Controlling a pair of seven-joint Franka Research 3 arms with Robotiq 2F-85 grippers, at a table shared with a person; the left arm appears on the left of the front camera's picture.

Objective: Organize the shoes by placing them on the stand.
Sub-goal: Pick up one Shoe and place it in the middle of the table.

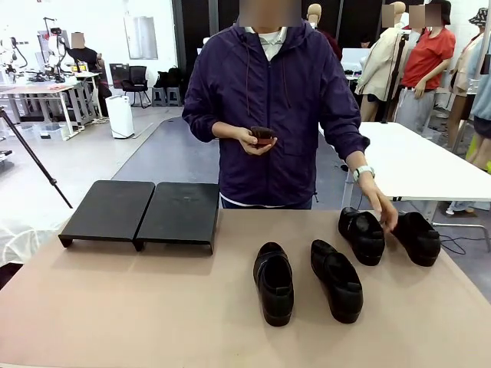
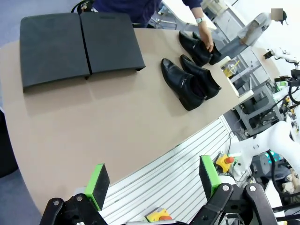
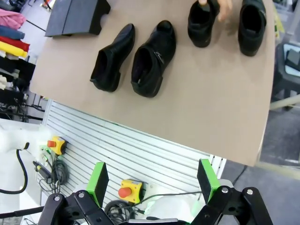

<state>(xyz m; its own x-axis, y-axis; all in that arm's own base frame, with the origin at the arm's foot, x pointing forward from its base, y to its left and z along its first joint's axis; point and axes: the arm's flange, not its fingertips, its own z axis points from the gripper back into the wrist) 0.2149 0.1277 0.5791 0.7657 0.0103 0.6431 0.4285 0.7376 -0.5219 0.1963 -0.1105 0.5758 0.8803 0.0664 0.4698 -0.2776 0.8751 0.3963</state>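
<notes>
A pale brown table [image 1: 115, 307] fills the foreground, with an open workshop of desks and white tables behind it. Nearest us, short of the table's near edge, the left gripper [image 2: 152, 177] hangs with its green pads spread wide and nothing between them. The right gripper [image 3: 152, 178] is likewise wide apart and empty.

We take the table's middle in the front view as the dial. At about 3 o'clock lie the first shoe [image 1: 274, 284] and the second shoe [image 1: 336, 280], side by side with a gap between them. Farther off, near 2 o'clock, sit the third shoe [image 1: 362, 234] and the fourth shoe [image 1: 418, 238]. The stand [image 1: 142, 211] is at about 10 o'clock by the far edge, well apart from all four, and its two platforms are bare.

We judge the task not yet begun: no shoe is placed and four are left.

The table between shoes and stand lies open. The one hindrance we see is the person's left hand [image 1: 383, 211], fingers down in the gap by the third shoe and seemingly touching it. At 12 o'clock the person's right hand [image 1: 249, 139] cups a small brown object [image 1: 263, 136] at chest height.
</notes>
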